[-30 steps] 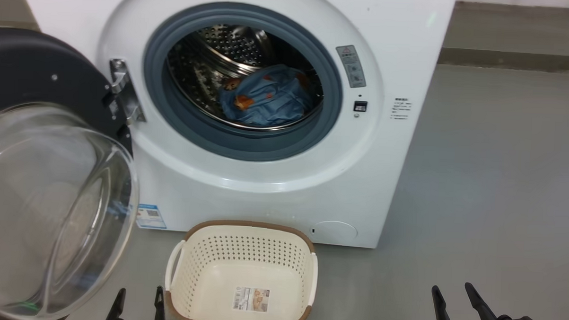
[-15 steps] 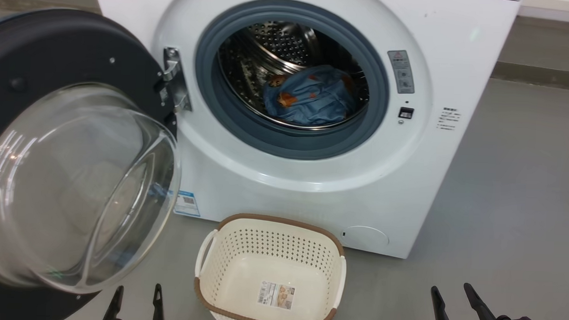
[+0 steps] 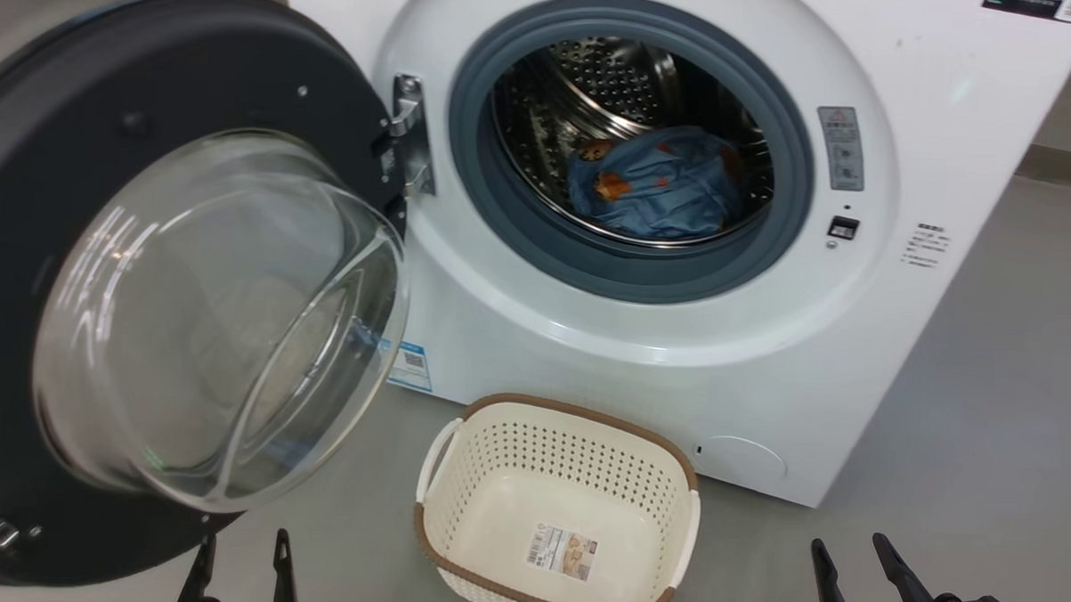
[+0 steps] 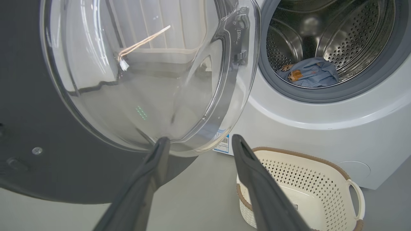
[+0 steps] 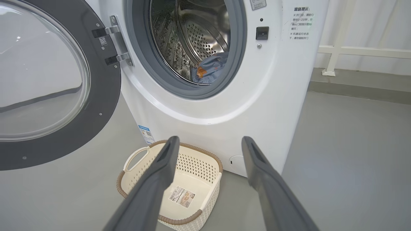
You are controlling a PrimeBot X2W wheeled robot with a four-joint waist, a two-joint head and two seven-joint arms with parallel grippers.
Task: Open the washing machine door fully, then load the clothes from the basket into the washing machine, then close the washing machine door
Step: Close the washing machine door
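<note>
Dark left claw (image 3: pixel 241 571): spread wide, nothing held, just below the washing machine door (image 3: pixel 196 66).
Right claw (image 3: pixel 851 562): spread wide, empty, well apart from that door.
Door position: swung open leftward; the left arm is judged nearer for closing.
Clothes (image 3: pixel 655 194): lying inside the drum (image 3: pixel 614 81).
Basket (image 3: pixel 576 414): empty, on the floor (image 3: pixel 986 397).
</note>
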